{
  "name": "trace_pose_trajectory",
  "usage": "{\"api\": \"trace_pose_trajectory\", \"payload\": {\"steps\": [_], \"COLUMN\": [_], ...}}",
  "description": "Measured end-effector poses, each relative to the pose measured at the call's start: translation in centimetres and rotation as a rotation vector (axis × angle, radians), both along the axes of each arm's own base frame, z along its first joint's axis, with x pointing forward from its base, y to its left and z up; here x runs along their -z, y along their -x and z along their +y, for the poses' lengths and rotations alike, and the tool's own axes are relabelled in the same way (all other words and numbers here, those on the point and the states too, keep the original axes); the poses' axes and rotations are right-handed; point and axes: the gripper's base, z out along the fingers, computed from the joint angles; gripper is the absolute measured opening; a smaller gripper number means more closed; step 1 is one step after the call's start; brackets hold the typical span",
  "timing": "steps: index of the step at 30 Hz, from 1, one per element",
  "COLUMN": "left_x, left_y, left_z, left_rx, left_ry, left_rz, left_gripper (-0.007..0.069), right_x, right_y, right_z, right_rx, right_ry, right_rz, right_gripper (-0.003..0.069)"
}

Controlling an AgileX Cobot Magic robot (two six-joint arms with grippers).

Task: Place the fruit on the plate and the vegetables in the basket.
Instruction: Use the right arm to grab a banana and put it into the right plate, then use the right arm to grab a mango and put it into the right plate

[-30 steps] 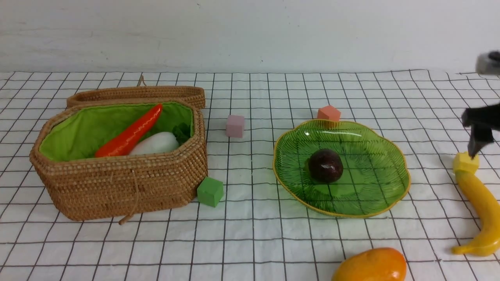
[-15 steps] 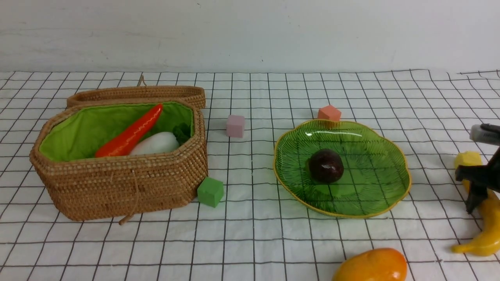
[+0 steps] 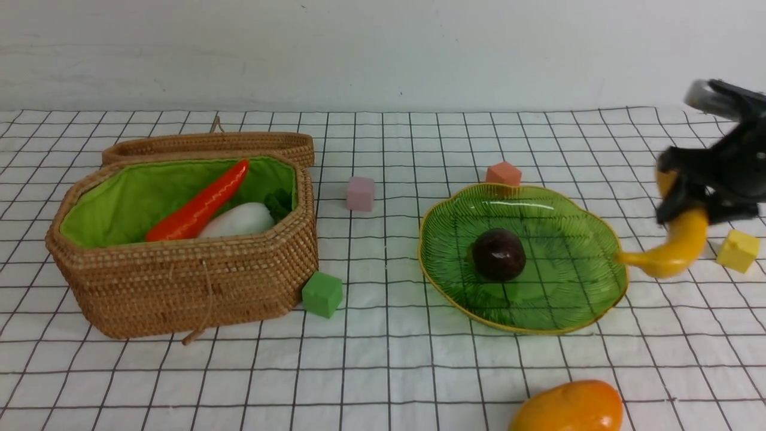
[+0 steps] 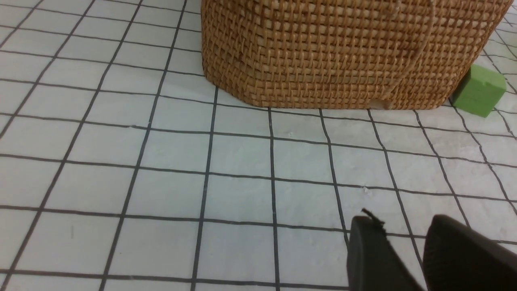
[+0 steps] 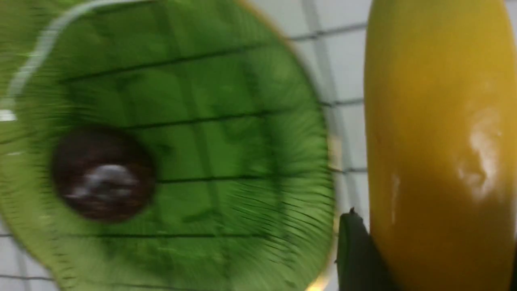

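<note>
1. The right gripper (image 3: 688,200) holds the banana (image 3: 676,245) up in the air, just right of the plate (image 3: 562,287). The banana's tip is at the plate's rim.
2. The dark round fruit (image 3: 498,254) sits in the middle of the plate.
3. The mango (image 3: 568,408) lies on the cloth (image 3: 383,359), apart from the plate.
4. The red pepper (image 3: 200,203) and the white radish (image 3: 236,220) lie in the open basket (image 3: 179,287).
5. The left gripper (image 4: 404,234) is low over the cloth near the basket, open just a little, holding nothing.
</note>
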Motion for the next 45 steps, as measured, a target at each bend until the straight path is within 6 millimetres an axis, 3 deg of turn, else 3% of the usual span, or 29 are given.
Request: {"api": "trace_pose_trajectory", "payload": {"steps": [3,4,5,10,12,19,24,27,29,30,31,35,36,40,45], "left_x": [0.0,0.0,0.0,0.0,0.0,0.0,0.0,0.0,0.0,0.0,0.0,0.0,0.0,0.0,0.0], "left_y": [0.0,0.0,0.0,0.0,0.0,0.0,0.0,0.0,0.0,0.0,0.0,0.0,0.0,0.0,0.0], "left_z": [0.0,0.0,0.0,0.0,0.0,0.0,0.0,0.0,0.0,0.0,0.0,0.0,0.0,0.0,0.0], "left_rx": [0.000,0.000,0.000,0.000,0.000,0.000,0.000,0.000,0.000,0.000,0.000,0.000,0.000,0.000,0.000], "left_ry": [0.000,0.000,0.000,-0.002,-0.002,-0.002,-0.002,-0.002,-0.002,-0.002,-0.002,-0.002,-0.002,-0.002,-0.003], "left_rz": [0.000,0.000,0.000,0.000,0.000,0.000,0.000,0.000,0.000,0.000,0.000,0.000,0.000,0.000,0.000], "left_gripper": [0.0204,0.0204,0.0204,0.0208,0.0210,0.0218,0.0220,0.0223,0.0225,0.0227,0.0229,0.0233,0.0234,0.0236,0.0238], "right_x": [0.8,1.0,2.3,5.8,6.7,6.2,3.3,-2.2,-3.5,-5.1,-5.5,-4.3,-4.2,-1.2,1.2], "right_y": [-1.3,-1.4,-2.2,-3.1,-3.3,-3.0,-1.8,1.0,2.0,3.9,5.1,9.6,9.8,14.2,15.8], "right_z": [3.4,3.6,4.8,5.6,5.4,5.5,5.3,5.3,5.3,5.5,5.8,7.5,7.6,11.0,13.1], "right_rx": [-0.043,-0.044,-0.052,-0.008,0.024,0.004,-0.100,-0.236,-0.266,-0.316,-0.360,-0.688,-0.693,-1.170,-1.374], "right_ry": [-0.021,-0.021,-0.010,0.004,0.001,0.003,0.057,0.106,0.111,0.100,0.098,0.160,0.158,0.253,0.359], "right_rz": [-0.077,-0.078,-0.095,-0.021,0.012,0.052,0.052,-0.029,-0.055,-0.096,-0.115,-0.157,-0.153,-0.200,-0.209], "right_gripper": [0.0319,0.0319,0.0319,0.0322,0.0365,0.0617,0.0665,0.0648,0.0640,0.0629,0.0617,0.0582,0.0580,0.0564,0.0563]}}
